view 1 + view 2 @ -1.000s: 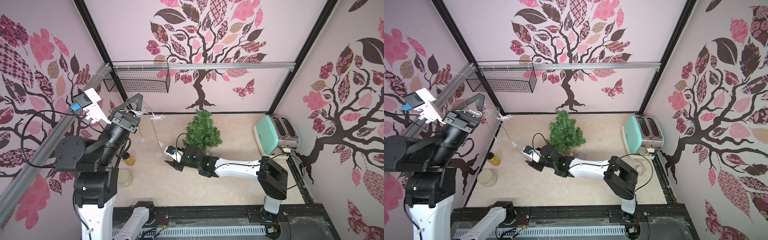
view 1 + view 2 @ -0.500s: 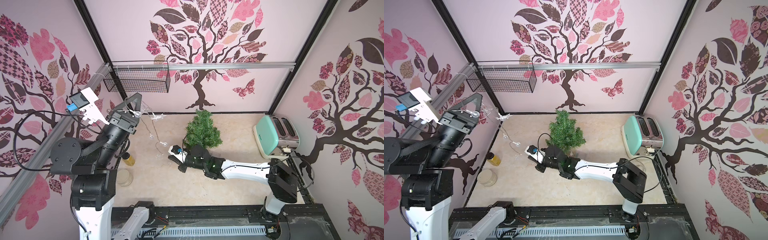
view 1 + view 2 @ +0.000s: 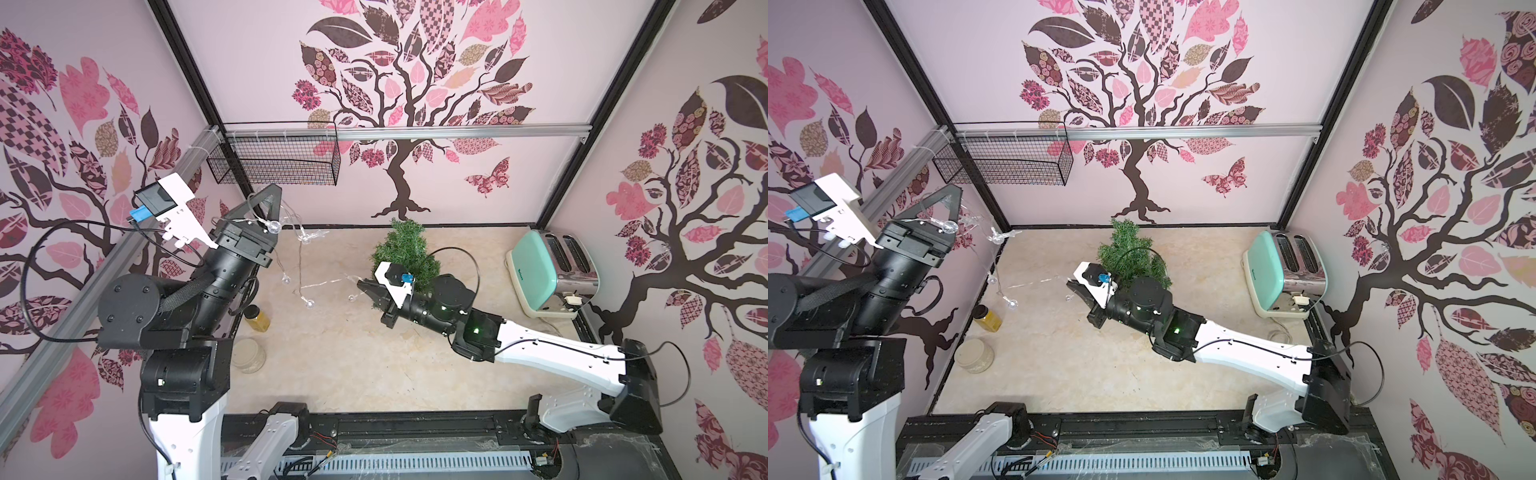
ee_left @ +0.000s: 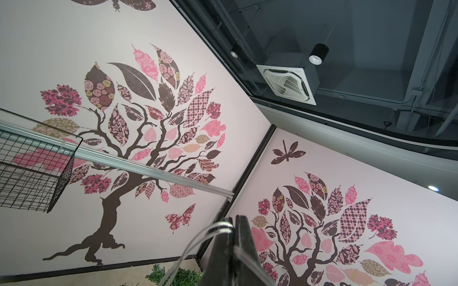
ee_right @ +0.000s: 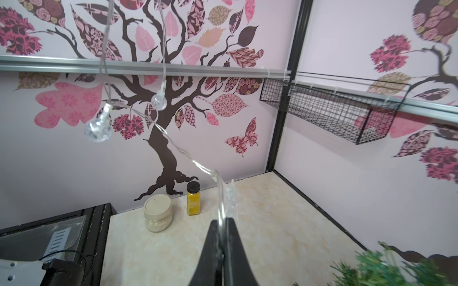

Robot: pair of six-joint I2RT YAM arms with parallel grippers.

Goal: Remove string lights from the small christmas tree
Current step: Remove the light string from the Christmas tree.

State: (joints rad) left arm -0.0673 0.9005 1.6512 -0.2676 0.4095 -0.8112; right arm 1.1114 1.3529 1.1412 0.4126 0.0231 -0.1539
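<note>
Black-and-white left arm [image 3: 129, 307]: bulky matte joints, white lower column, braided black cable sleeve [image 3: 183, 293]. Right arm [image 3: 552, 353]: glossy white link, black joints, green indicator light [image 3: 475, 331]. White wrist-camera brackets [image 3: 183, 208], blue connectors [image 3: 139, 214].

left gripper [image 3: 269, 192] raised, pinched closed; right gripper [image 3: 362, 285] raised too, but lower, likewise closed.

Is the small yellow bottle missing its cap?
No: in the right wrist view the yellow bottle stands with a black cap on, beside the lidded jar.

marble table [image 3: 353, 365] carries small christmas tree [image 3: 405, 245], toaster [image 3: 540, 274], yellow bottle [image 3: 256, 318], jar [image 3: 248, 354].
</note>
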